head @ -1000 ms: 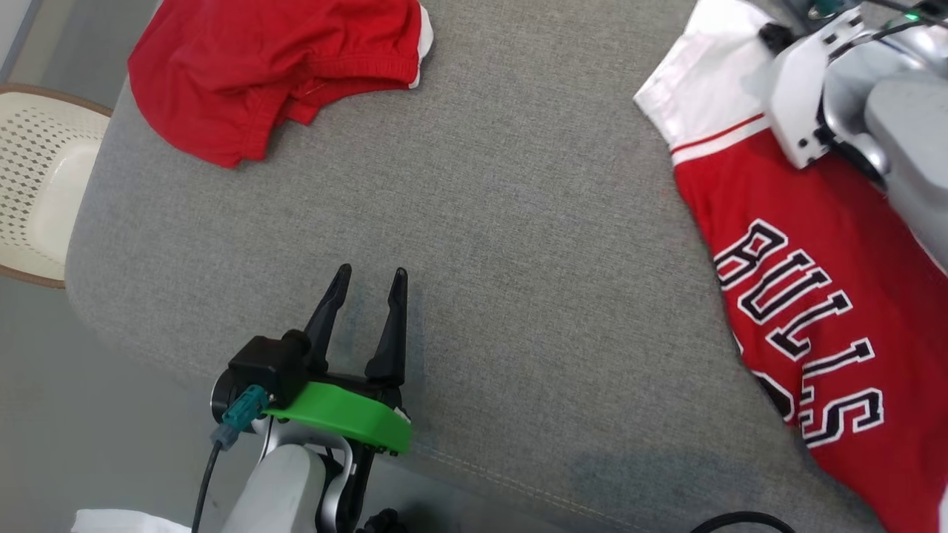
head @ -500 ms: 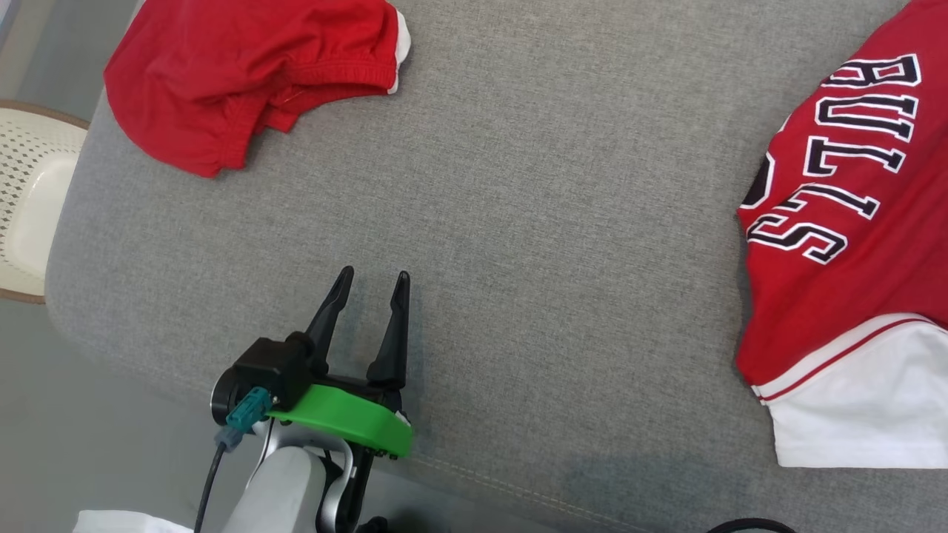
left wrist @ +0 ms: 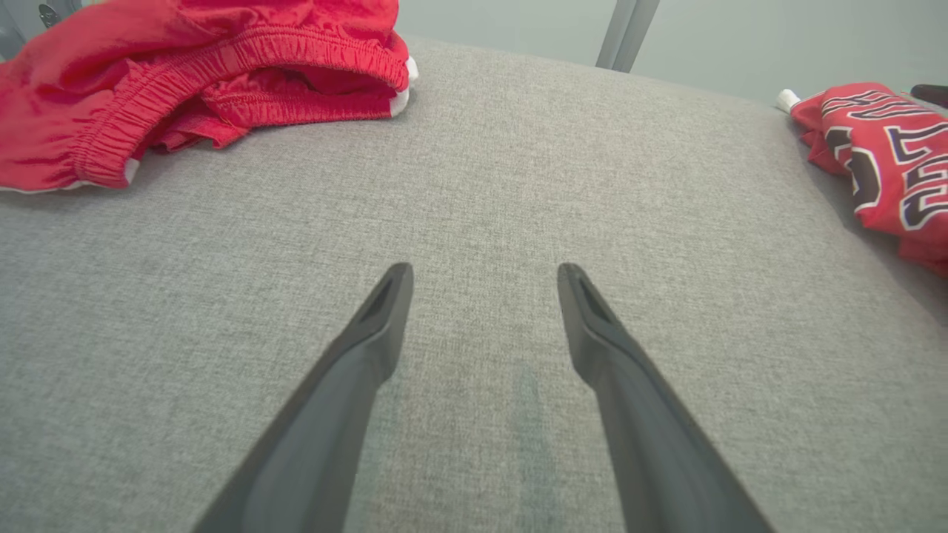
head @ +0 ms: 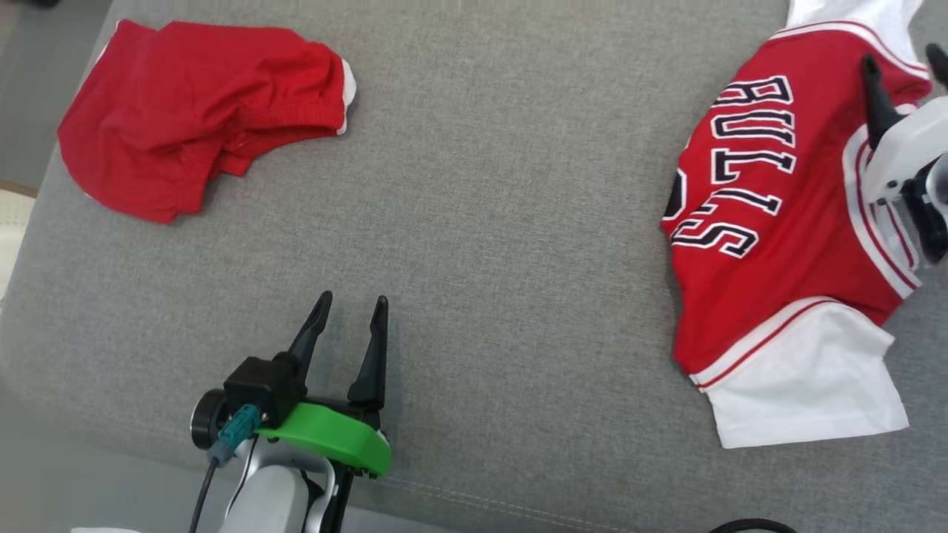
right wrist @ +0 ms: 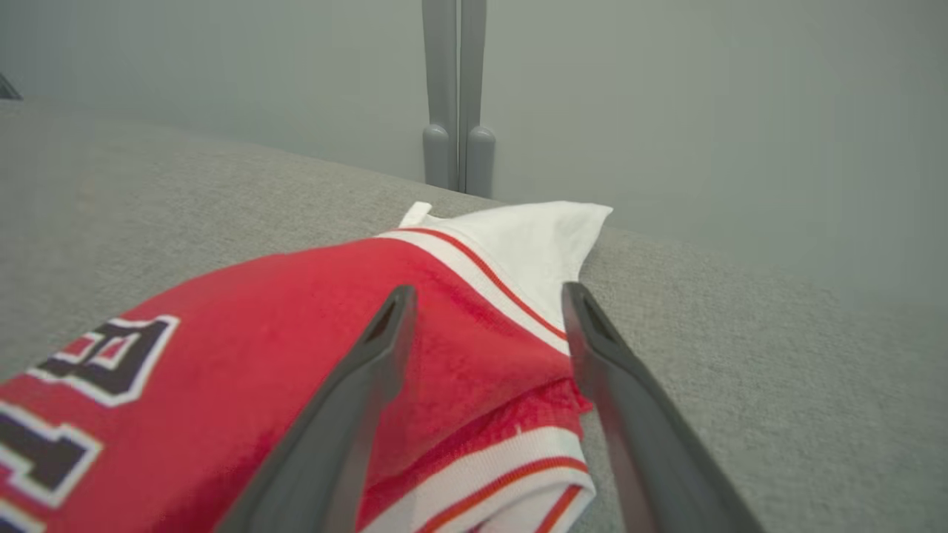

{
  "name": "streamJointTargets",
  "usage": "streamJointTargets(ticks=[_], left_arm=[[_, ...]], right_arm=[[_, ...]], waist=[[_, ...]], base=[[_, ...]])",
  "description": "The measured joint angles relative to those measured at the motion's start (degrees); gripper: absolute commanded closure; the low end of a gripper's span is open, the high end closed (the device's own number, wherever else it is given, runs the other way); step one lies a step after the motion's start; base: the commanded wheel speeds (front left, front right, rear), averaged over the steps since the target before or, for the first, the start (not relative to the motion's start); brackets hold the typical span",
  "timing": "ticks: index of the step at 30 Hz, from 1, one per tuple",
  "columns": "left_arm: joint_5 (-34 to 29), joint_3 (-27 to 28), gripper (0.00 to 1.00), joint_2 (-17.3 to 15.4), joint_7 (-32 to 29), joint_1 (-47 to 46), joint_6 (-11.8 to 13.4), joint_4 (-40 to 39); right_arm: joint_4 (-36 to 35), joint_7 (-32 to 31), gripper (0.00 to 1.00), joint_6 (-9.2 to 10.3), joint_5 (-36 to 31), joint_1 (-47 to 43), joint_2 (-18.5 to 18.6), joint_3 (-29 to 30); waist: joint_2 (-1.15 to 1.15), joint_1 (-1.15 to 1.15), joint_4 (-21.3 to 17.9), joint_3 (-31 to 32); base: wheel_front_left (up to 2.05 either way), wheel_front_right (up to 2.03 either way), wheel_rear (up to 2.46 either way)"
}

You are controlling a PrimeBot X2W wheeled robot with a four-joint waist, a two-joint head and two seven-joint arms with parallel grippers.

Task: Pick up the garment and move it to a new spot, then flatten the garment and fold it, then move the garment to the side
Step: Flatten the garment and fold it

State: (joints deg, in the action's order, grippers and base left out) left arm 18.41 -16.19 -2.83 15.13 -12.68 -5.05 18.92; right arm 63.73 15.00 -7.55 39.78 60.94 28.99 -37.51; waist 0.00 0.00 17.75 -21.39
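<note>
Surface: a grey fabric cushion (head: 503,222), with a stitched seam along its near edge at 6 o'clock in the head view.
Garment: a red jersey (head: 770,244) with black-and-white lettering and white sleeves. It lies rumpled and partly doubled over on the cushion at 3 o'clock in the head view.
Jersey sleeves: one white sleeve spreads flat toward 5 o'clock, and a second white piece pokes out at 1 o'clock.
Other clothing: red shorts (head: 192,141) with an elastic waistband lie in a heap at 10 o'clock, well apart from the jersey.
Right gripper: the right gripper (head: 900,55) is at 2 o'clock in the head view, over the far end of the jersey.
Right jaws: wide apart and holding nothing. In the right wrist view the gripper (right wrist: 489,292) has red cloth and a striped white hem (right wrist: 296,333) lying loose between and under its fingers.
Left gripper: the left gripper (head: 353,300) is at 7 o'clock in the head view, over bare cushion between the two garments.
Left jaws: wide apart and empty. The left wrist view (left wrist: 485,270) shows grey fabric (left wrist: 474,185) between the fingers, the shorts (left wrist: 148,74) at 10 o'clock and the jersey (left wrist: 889,163) at 2 o'clock.
Background: a grey post (right wrist: 452,96) stands beyond the cushion (right wrist: 111,185), at 12 o'clock in the right wrist view.
</note>
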Motion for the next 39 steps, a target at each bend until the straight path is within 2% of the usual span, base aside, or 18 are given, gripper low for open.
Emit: streamJointTargets(ticks=[6, 7, 14, 23, 31, 39], left_arm=[[-1.0, 1.5, 0.00, 0.0, 0.0, 2.5, -0.8, 1.3], [-1.0, 1.5, 0.00, 0.0, 0.0, 2.5, -0.8, 1.3], [-1.8, 1.7, 0.00, 0.0, 0.0, 4.9, -1.5, 1.8], [-2.5, 1.4, 0.00, 0.0, 0.0, 5.8, -1.9, 2.2], [-2.9, 1.5, 0.00, 0.0, 0.0, 6.9, -2.1, 2.9], [-3.3, 2.0, 0.00, 0.0, 0.0, 7.7, -2.2, 3.2]], right_arm=[[-13.9, 0.1, 0.00, 0.01, 0.2, -15.4, -1.2, 9.0], [-13.9, 0.1, 0.00, 0.01, 0.2, -15.4, -1.2, 9.0], [-22.6, 0.1, 0.00, 0.01, -2.0, -32.2, -6.2, 14.9], [-22.7, 0.1, 0.00, 0.01, -4.1, -39.1, -12.3, 18.6], [-21.6, 0.1, 0.00, 0.02, -4.6, -40.8, -15.6, 20.3], [-22.1, 0.1, 0.00, 0.01, -4.2, -42.3, -16.1, 19.8]], waist=[[0.00, 0.00, -2.9, 4.2], [0.00, 0.00, -2.9, 4.2], [0.00, 0.00, -6.4, 9.1], [0.00, 0.00, -9.5, 12.8], [0.00, 0.00, -8.7, 12.9], [0.00, -0.01, -8.9, 13.1]], base=[[0.00, 0.00, 0.00], [0.00, 0.00, 0.00], [0.00, 0.00, 0.00], [0.00, 0.00, 0.00], [0.00, 0.00, 0.00], [0.00, 0.00, 0.00]])
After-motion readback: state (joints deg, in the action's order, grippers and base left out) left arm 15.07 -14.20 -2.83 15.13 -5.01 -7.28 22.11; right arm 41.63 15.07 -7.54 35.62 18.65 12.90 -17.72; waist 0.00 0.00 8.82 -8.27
